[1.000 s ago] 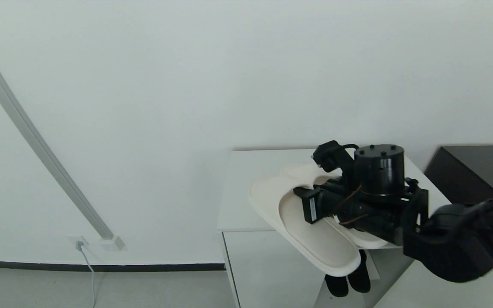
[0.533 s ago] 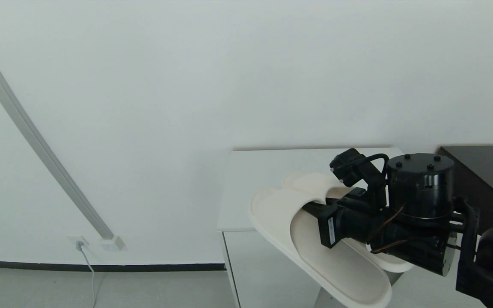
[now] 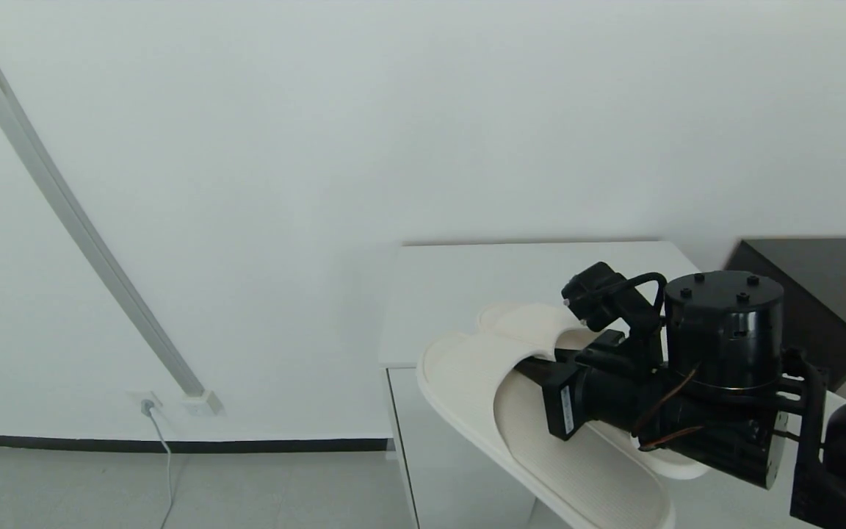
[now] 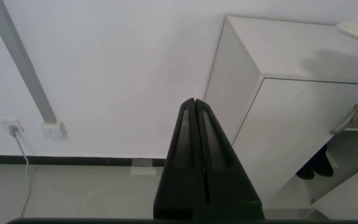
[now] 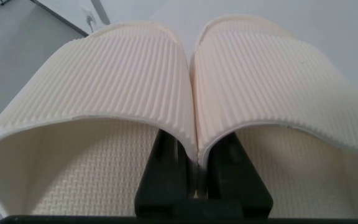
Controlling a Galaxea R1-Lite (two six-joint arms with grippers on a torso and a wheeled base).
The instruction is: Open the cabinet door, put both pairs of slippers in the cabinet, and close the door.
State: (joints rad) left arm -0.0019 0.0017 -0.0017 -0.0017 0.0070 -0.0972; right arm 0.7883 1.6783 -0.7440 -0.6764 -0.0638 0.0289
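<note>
Right jaws pinch the cream slippers (image 5: 123, 81) by their adjoining strap edges; left jaws pressed together.

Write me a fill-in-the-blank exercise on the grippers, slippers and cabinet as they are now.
1. The right gripper holds ____ cream slippers.
2. The left gripper is ____.
3. The cabinet has its door ____.

Missing words: two; shut; open.
</note>
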